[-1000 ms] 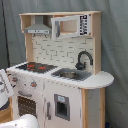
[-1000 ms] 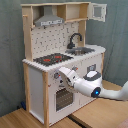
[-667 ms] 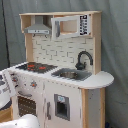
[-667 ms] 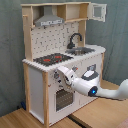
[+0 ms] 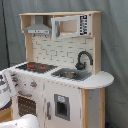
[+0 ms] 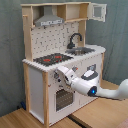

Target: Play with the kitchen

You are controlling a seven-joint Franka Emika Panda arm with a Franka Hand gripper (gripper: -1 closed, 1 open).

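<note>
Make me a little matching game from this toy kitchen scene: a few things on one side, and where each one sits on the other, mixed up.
Things:
1. hood
2. faucet
3. stovetop
4. claw

Places:
A. at the front panel, just above the oven door
B. on the counter, on the second exterior view's left of the sink
C. high up, under the top shelf
D. behind the sink, curving over it

Pairs: 1-C, 2-D, 3-B, 4-A
</note>
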